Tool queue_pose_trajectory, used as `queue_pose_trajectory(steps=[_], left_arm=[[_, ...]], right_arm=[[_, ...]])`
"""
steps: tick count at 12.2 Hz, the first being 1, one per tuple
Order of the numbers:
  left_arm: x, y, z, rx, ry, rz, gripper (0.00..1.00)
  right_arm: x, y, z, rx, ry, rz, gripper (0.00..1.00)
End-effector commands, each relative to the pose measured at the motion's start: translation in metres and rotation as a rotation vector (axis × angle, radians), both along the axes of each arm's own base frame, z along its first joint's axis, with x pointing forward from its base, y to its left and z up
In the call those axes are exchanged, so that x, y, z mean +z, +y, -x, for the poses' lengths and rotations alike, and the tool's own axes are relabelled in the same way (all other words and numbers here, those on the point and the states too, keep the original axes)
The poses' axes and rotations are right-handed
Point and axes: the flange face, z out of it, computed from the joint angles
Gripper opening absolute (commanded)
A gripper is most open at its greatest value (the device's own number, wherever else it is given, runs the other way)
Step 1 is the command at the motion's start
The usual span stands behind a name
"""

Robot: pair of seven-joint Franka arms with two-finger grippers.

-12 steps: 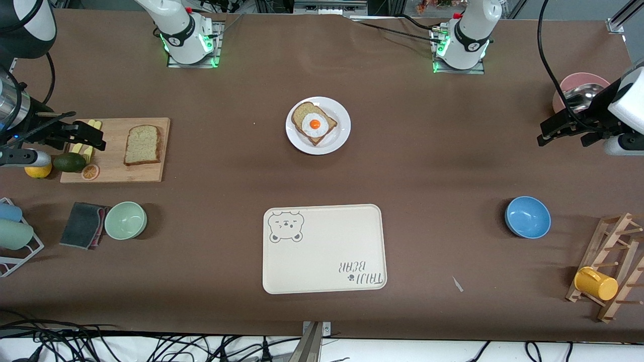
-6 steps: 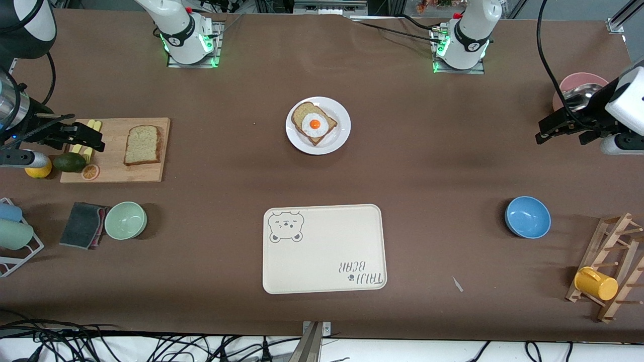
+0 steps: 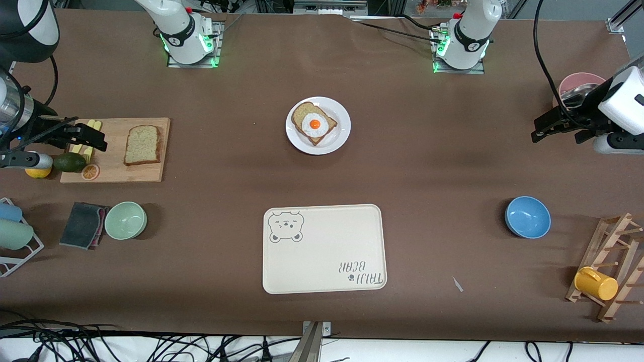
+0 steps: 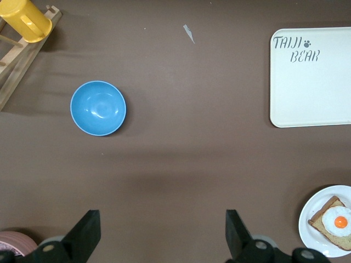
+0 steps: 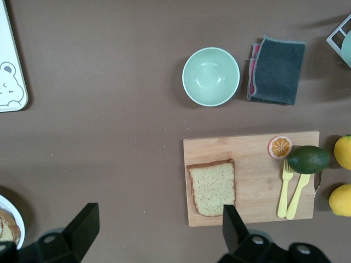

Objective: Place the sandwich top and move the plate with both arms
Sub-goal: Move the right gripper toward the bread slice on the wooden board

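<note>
Two arms hang with jaws wide and empty: the right gripper [image 3: 93, 138] over the cutting board's [image 3: 114, 171] outer end, the left gripper [image 3: 546, 129] above bare table near a pink dish [image 3: 578, 80], perhaps a bowl. The plate [image 3: 318, 125], mid-table, carries egg toast [image 3: 313, 123]. The sandwich top [image 3: 143, 145] lies at the board's inner end.

- A robotics lab staged as a kitchen: two white jointed robot arms [image 3: 186, 30] bolted to a brown-covered table [image 3: 412, 166].
- Loose black cables [image 3: 75, 339] along its edge.
</note>
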Motion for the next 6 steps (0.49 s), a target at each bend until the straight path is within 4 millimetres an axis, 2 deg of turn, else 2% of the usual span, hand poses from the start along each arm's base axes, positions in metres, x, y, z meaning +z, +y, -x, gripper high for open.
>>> queue_pose_trajectory(steps=[1, 2, 3, 6], left_arm=[[0.004, -0.001, -0.001, -0.010, 0.004, -0.035, 1.00], [0.004, -0.001, -0.001, -0.010, 0.004, -0.036, 1.00], [0.004, -0.001, -0.001, -0.010, 0.004, -0.036, 1.00], [0.001, -0.001, 0.001, -0.011, 0.024, -0.036, 1.00]], right_arm=[[-0.007, 0.002, 0.015, -0.003, 0.018, 0.013, 0.99], [-0.014, 0.002, 0.022, 0.000, 0.006, 0.013, 0.99], [-0.031, 0.002, 0.031, 0.001, 0.007, 0.013, 0.99], [-0.099, 0.002, 0.066, 0.004, -0.019, 0.013, 0.99]])
